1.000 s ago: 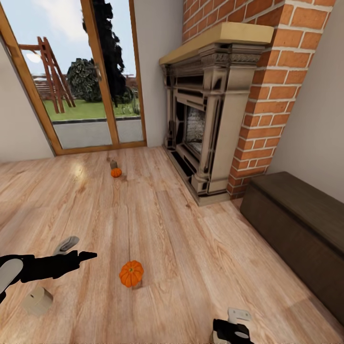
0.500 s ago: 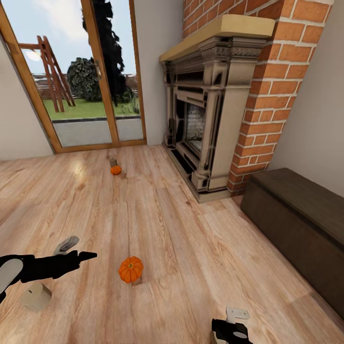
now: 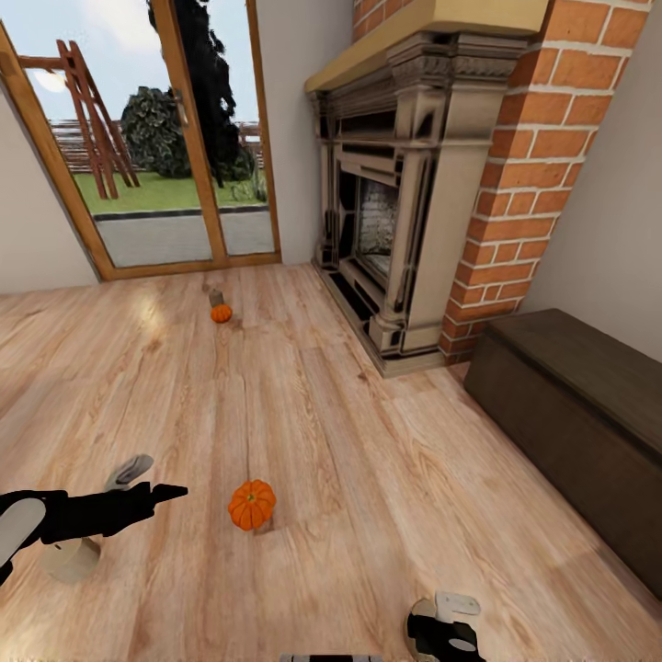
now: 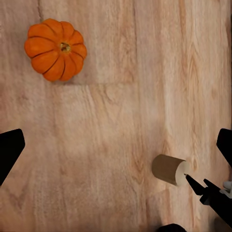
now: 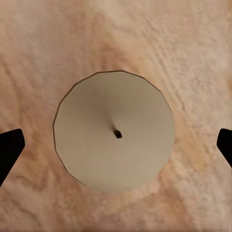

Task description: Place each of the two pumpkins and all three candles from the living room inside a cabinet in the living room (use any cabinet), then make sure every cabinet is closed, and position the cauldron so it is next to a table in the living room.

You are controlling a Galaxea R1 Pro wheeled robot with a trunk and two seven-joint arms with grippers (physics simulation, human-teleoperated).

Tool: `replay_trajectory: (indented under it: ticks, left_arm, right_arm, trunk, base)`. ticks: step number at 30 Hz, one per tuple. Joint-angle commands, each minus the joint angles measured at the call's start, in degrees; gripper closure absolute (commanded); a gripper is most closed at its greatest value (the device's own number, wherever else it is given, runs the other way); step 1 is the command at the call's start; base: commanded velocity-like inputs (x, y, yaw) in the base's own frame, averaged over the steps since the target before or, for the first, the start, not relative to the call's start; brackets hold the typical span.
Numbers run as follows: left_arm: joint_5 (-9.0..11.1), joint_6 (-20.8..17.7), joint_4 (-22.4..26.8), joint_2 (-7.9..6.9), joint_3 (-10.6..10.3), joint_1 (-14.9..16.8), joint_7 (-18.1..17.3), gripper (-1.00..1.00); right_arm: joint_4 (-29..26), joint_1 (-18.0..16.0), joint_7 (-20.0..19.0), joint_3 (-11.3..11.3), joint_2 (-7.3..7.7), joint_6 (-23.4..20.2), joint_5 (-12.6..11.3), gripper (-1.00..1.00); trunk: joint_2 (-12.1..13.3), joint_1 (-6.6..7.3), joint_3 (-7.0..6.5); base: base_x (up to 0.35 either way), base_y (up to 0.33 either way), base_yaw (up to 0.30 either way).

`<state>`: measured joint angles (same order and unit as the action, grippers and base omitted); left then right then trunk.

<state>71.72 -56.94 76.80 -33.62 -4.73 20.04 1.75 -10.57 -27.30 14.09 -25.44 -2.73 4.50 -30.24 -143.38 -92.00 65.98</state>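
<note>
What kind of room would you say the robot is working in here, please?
Most likely a living room: an ornate fireplace set in a brick chimney, a wood plank floor, a glazed patio door to a garden, and a low dark cabinet.

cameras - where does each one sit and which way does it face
Head view: high on the robot, facing forward and down over the floor toward fireplace and cabinet; both arms show low in frame.
Left wrist view: slanting down at near pumpkin and upright candle; dark fingertips at the edges.
Right wrist view: straight down onto an upright candle.
Shared: head and left wrist views both show that pumpkin.
</note>
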Motion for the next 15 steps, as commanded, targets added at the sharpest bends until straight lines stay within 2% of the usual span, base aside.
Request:
replay_trajectory:
  ticks: [1,15]
  left_arm:
    - [0.3,-0.1,0.0,-0.04,-0.1,0.0,0.2,-1.0]
    - [0.3,-0.1,0.0,-0.04,-0.1,0.0,0.2,-1.0]
  right_arm:
    - [0.0,0.0,0.2,-0.5,0.0,0.2,-0.6,-1.0]
    - [-0.1,0.0,0.2,-0.5,-0.08,2.0,-0.6,-1.0]
  trunk:
    - [0.0,-0.01,0.28]
    - [-0.2,-0.37,3.38]
  base:
    - [0.0,0.0,0.0]
    - [0.0,0.0,0.0]
